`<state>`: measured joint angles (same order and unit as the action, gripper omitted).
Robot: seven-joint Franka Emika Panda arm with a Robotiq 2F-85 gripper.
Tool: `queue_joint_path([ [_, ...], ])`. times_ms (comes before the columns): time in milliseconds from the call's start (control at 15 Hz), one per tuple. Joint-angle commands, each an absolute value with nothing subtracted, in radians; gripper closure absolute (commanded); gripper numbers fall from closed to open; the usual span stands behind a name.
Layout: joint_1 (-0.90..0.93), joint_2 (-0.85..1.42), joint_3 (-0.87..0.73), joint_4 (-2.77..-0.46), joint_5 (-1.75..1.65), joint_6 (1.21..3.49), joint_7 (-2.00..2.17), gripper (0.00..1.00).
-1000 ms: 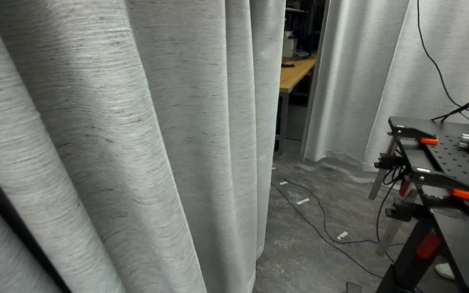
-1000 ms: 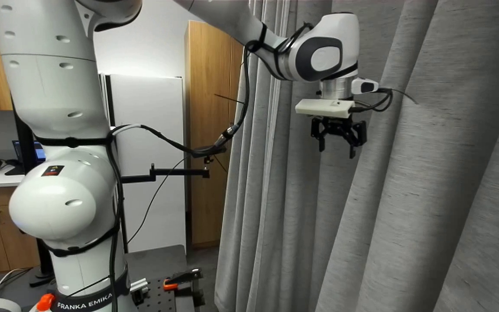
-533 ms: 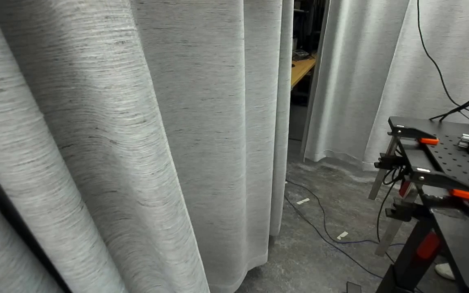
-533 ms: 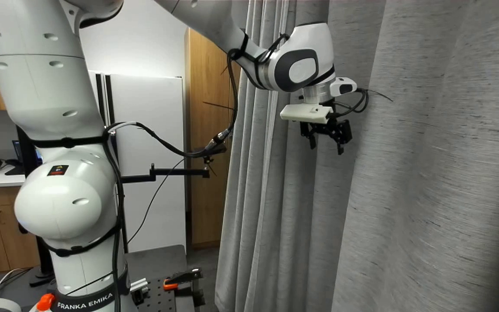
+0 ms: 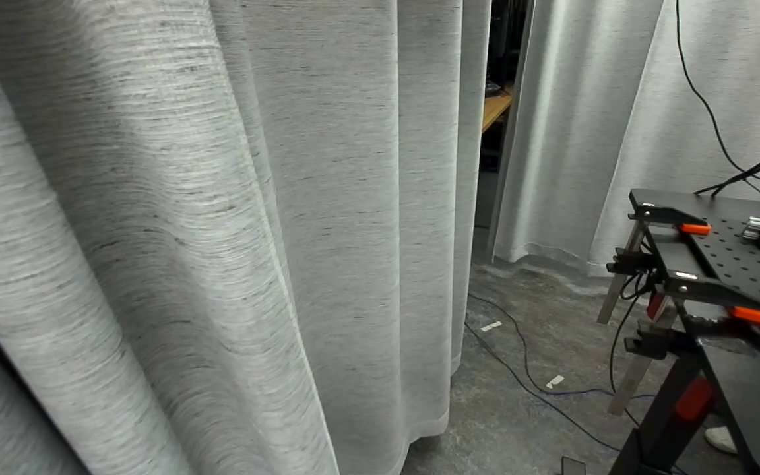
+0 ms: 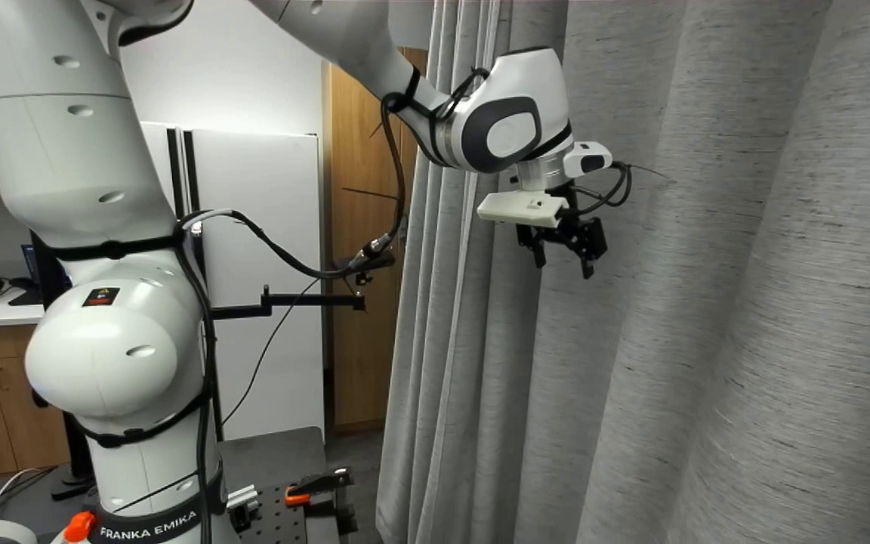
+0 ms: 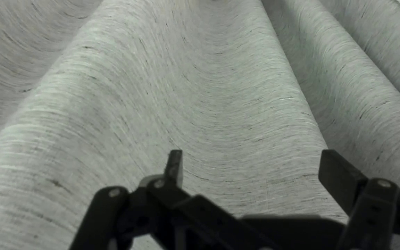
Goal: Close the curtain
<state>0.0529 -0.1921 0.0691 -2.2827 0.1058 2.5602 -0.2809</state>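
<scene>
In an exterior view the curtain (image 5: pixel 347 231) fills the left and middle of the frame, its outermost visible edge (image 5: pixel 474 165) running down right of centre; its heathered folds also fill my wrist view. My gripper (image 6: pixel 563 268) hangs before it, right of centre in an exterior view, with the fingers (image 7: pixel 339 177) spread well apart and nothing pinched that I can see — whether some part of it presses on the cloth, I can't tell. I judge the fabric soft and limp: light in any single fold, heavy as a whole drape, hard to tear, but likely to slump or slide out of a shallow grip. I'd take a deep bite on a standing fold, or better the outermost edge, and draw it sideways rather than down.

Against the frame a second ago, that edge lies farther right, and the hem (image 5: pixel 433 425) has swung over with it. The gap to the paler curtain (image 5: pixel 558 132) at upper right is now a slim strip — only a sliver of the wooden desk (image 5: pixel 497 109) shows through. The gripper, too, sits farther left in its frame and tips a little more.
</scene>
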Motion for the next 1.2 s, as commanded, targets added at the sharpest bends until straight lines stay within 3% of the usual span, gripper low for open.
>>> queue_joint_path([
  [0, 0.067, -0.277, 0.054, -2.368, 0.086, 2.567, -0.259, 0.00],
  [1133, 0.075, -0.276, 0.046, -2.381, 0.093, 2.529, -0.269, 0.00],
])
